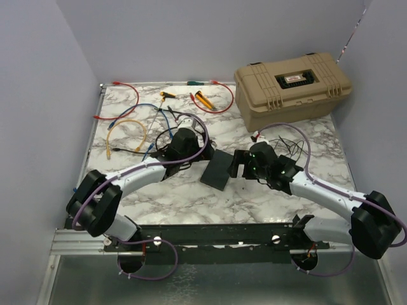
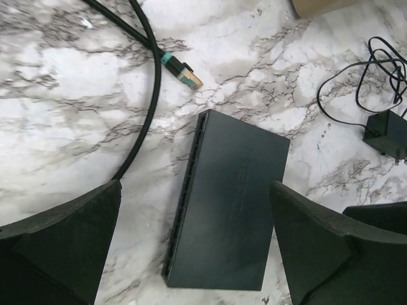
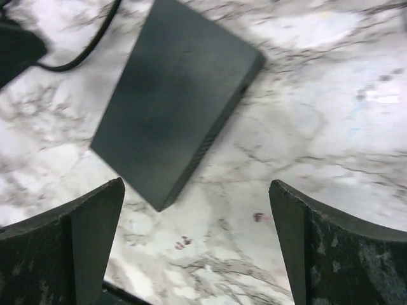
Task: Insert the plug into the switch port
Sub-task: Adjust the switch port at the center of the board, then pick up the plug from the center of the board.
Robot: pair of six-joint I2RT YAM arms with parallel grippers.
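The switch (image 1: pixel 216 170) is a flat dark-grey box lying on the marble table between my two grippers. In the left wrist view the switch (image 2: pixel 229 216) shows its ports along the left long edge. The plug (image 2: pixel 184 73), gold-tipped with a teal boot on a black cable, lies on the marble just beyond the switch's far corner. My left gripper (image 2: pixel 196 185) hangs open above the switch, one finger to each side, holding nothing. My right gripper (image 3: pixel 197 185) is open over bare marble, with the switch (image 3: pixel 175 101) up and to the left of it.
A big tan case (image 1: pixel 292 86) stands at the back right. A small black power adapter (image 2: pixel 386 133) with a thin looped cord lies right of the switch. Several loose coloured cables (image 1: pixel 127 133) lie at the back left. Grey walls close in the table.
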